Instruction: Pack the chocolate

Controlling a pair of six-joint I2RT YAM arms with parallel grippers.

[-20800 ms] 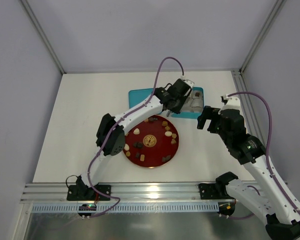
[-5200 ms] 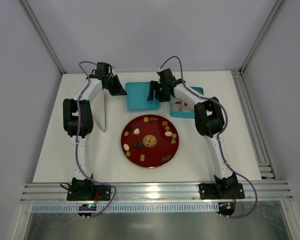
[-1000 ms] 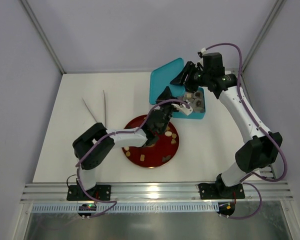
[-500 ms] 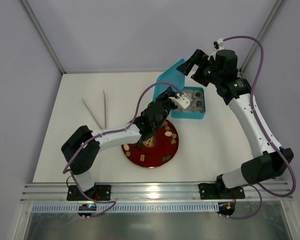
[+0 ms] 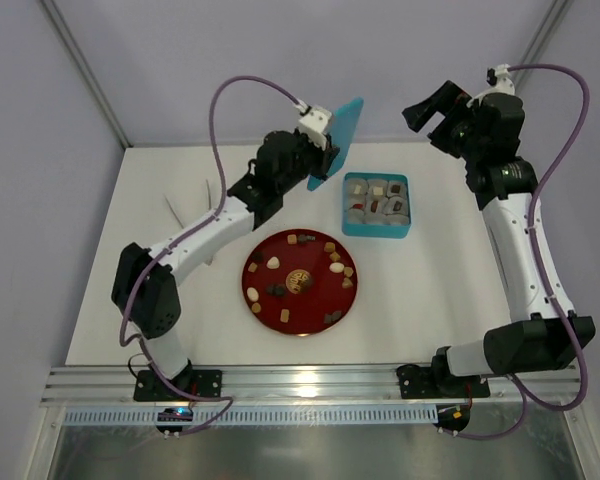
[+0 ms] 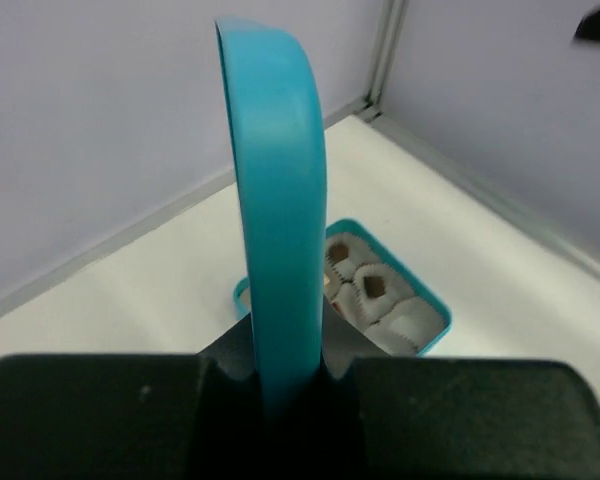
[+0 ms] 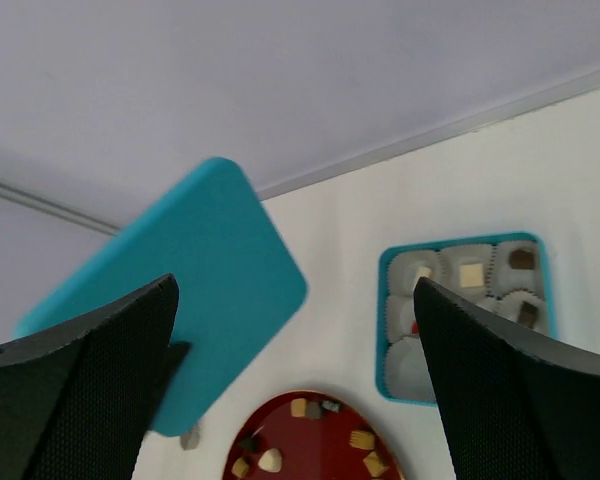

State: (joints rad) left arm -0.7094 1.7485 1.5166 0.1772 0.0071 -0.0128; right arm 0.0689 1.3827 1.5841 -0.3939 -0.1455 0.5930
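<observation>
A flat teal plastic lid (image 5: 347, 135) stands raised off the white bench (image 5: 160, 300), turned on edge, up and to the left of the open rectangular teal box (image 5: 378, 232). Grey-white crinkled paper cups (image 5: 358, 211) fill the box. Nearer, a round red plate (image 5: 310, 305) with a gold emblem (image 5: 299, 281) at its centre lies flat. Two thin pale strips (image 5: 173, 205) lie well left. An aluminium rail (image 5: 310, 380) runs along the near edge.
</observation>
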